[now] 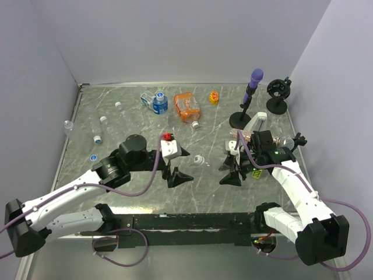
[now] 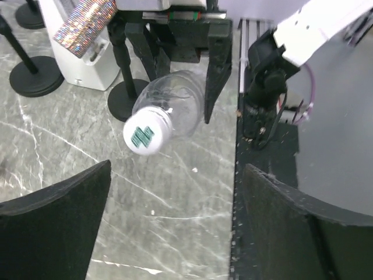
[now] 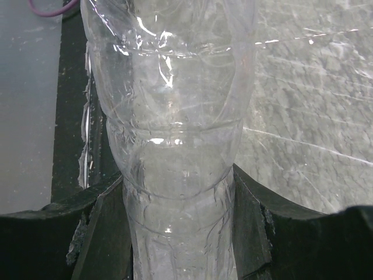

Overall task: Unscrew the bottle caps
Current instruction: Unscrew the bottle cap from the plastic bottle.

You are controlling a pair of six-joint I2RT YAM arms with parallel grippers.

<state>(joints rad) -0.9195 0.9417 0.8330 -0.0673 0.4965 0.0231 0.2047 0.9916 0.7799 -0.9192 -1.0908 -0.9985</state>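
My right gripper (image 1: 232, 169) (image 3: 178, 230) is shut on a clear plastic bottle (image 3: 172, 116) (image 2: 178, 108) and holds it level above the table, neck pointing left. The bottle's white cap (image 2: 145, 133) (image 1: 199, 159), marked with a green cross, sits on the neck. My left gripper (image 1: 186, 165) (image 2: 175, 227) stands wide open just left of the cap, facing it. Nothing lies between its fingers (image 2: 55, 216), and they are clear of the cap.
Several clear bottles (image 1: 105, 121) and loose small caps (image 1: 97, 139) lie at the back left. A blue-labelled bottle (image 1: 158, 104), an orange container (image 1: 186, 107) and a yellow cap (image 1: 214, 97) lie at the back. A purple-topped black stand (image 1: 250, 93), another black stand (image 1: 278, 93) and a white box (image 1: 256, 122) stand at the back right.
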